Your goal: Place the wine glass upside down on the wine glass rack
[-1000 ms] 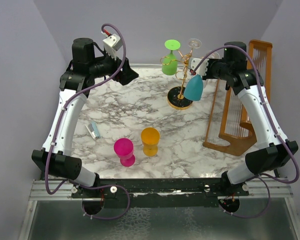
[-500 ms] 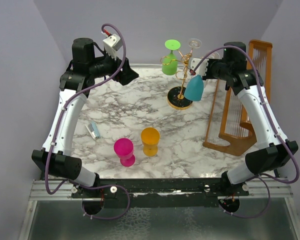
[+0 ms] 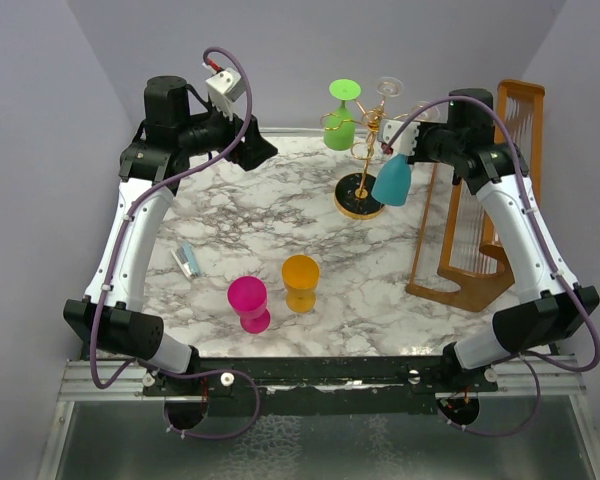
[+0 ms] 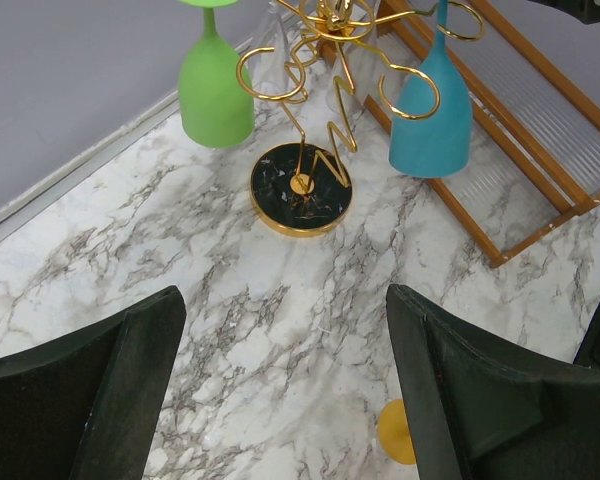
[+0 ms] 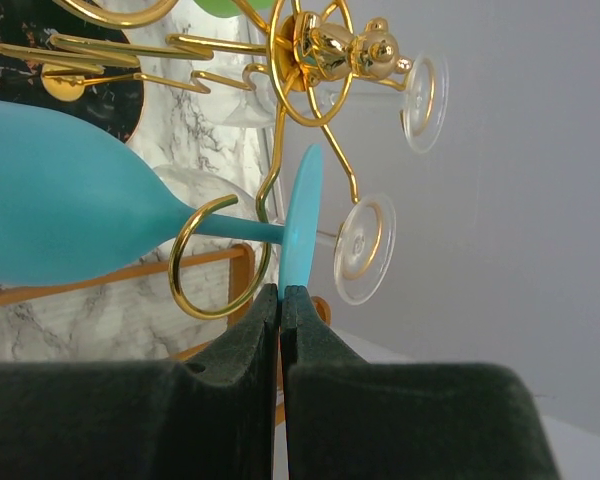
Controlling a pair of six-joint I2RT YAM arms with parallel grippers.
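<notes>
**A:** Which step are you in now?

**B:** The hanging step, I judge. Your right end effector [image 5: 280,296] is clenched on the edge of the foot of the teal glass [image 5: 50,200]. The glass is at the right side of the rack [image 3: 361,197], toward the back of the tabletop [image 3: 230,215], with the bowl downward. The stem seems to pass through a ring [image 5: 174,272].

**A:** What does the next move call for?

**B:** Lower a little, so the foot rests on the ring. Then release the pads and draw back without dragging the foot. Take care: the foot of a clear glass [image 5: 363,248] is just beside.

**A:** What does each view give you?

**B:** Only the right wrist view shows the grip on the foot and the stem at the ring; from the top, this is too small to tell. The left wrist view shows the bowl hanging apart from the black base, and the green glass [image 4: 215,95] on the other side. It also shows your left end effector [image 4: 285,320] released and holding nothing.
</notes>
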